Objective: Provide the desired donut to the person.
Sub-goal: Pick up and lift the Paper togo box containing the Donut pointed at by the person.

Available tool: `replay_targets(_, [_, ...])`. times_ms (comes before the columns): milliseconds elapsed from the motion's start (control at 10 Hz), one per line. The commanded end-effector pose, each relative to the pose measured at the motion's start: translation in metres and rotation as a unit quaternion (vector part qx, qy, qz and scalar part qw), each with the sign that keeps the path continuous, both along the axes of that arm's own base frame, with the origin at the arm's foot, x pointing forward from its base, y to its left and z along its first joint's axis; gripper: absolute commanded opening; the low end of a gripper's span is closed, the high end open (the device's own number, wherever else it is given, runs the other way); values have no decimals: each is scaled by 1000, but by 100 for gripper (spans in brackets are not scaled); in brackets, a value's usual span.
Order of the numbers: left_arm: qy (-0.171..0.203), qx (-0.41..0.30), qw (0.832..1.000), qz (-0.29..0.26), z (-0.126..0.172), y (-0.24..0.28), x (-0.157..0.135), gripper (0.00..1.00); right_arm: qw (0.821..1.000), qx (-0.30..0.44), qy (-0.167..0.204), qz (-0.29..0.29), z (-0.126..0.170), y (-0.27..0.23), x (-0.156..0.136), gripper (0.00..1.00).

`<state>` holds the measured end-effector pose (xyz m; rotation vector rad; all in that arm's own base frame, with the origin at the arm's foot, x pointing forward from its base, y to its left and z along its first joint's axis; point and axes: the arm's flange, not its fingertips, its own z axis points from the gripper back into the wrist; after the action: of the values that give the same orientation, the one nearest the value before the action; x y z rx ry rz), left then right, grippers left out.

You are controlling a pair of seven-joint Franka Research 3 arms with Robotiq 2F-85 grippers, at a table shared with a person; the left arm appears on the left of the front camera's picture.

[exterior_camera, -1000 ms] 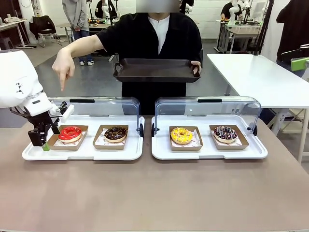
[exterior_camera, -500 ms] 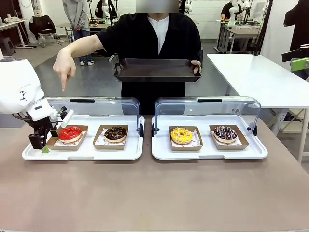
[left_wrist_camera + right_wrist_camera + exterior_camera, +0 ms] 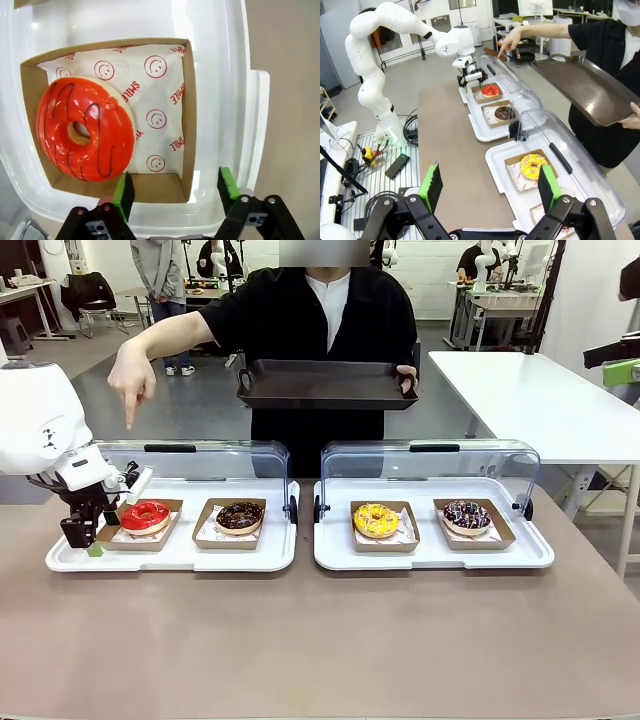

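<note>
The person [image 3: 320, 315] points a finger [image 3: 130, 390] down over the red-iced donut [image 3: 146, 515] and holds a dark serving tray [image 3: 322, 385] in the other hand. The red donut [image 3: 85, 127] lies in a cardboard tray [image 3: 187, 115] lined with smiley paper. My left gripper [image 3: 88, 532] hangs low at that cardboard tray's left end. In the left wrist view my left gripper [image 3: 175, 192] is open, its green pads [image 3: 123, 192] straddling the cardboard rim, one beside the donut. High over the table's right end, my right gripper [image 3: 490, 189] is open with nothing in it.
Two white trays [image 3: 170, 558] [image 3: 430, 558] with raised clear lids [image 3: 200, 455] stand side by side. They also hold a chocolate donut [image 3: 240, 516], a yellow donut [image 3: 376, 520] and a dark sprinkled donut [image 3: 467, 515]. Bare brown table lies in front.
My left gripper has sunk slightly lower at the red donut's cardboard tray, then held still. The person's pointing hand and serving tray have stayed put.
</note>
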<state>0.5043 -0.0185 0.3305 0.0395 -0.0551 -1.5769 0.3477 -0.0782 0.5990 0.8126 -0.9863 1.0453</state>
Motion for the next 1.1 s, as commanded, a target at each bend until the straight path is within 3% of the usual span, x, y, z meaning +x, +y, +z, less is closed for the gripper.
replay_targets(0, [4,-1,1000,0,1,1,2,0,1000,10,-5,3,1,1,2,100])
replay_targets(200, [9,-8,1000,1,3,0,2,0,1000,10,-5,3,1,1,2,100])
replay_targets(300, [12,-13,1000,2,3,0,2,16,1000,10,-5,3,1,1,2,100])
replay_targets(500, [17,-18,1000,2,3,0,3,0,1000,10,-5,3,1,1,2,100])
replay_targets(1000, [16,-17,1000,-14,10,0,0,0,1000,10,-5,3,1,1,2,100])
